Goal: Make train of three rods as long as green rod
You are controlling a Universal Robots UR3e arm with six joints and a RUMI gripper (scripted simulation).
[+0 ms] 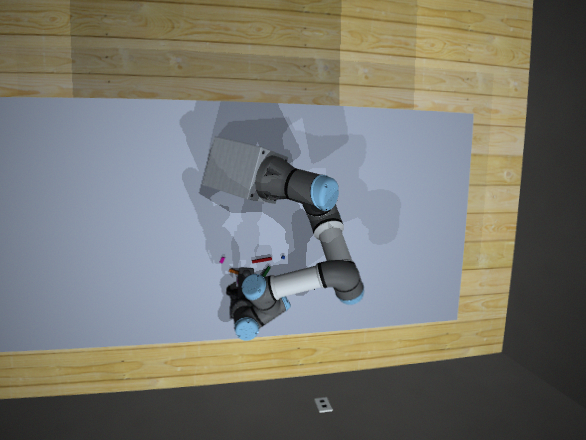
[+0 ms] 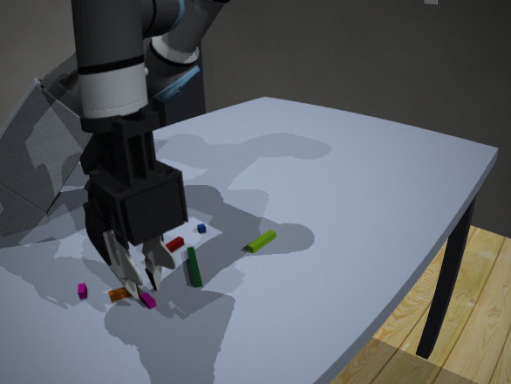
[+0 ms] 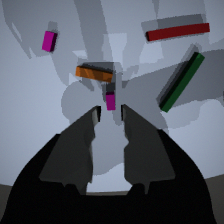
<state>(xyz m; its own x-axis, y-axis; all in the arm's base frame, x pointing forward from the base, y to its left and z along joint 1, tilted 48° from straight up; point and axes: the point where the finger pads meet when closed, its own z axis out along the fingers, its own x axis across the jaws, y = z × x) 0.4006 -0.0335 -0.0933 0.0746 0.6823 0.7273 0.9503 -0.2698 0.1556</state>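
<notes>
My gripper hangs low over the table with its fingers narrowly apart and nothing between them. A magenta rod lies flat on the table just below and ahead of the fingertips; in the wrist view it sits just past the gap between the fingers. An orange rod lies close beside it, crosswise to it. The green rod lies to the right. A red rod lies behind it. A second magenta rod lies apart at the left.
A lime rod lies further right and a small blue rod behind the red one. The arm's base box stands at the back. The table's front edge is near the wrist in the overhead view.
</notes>
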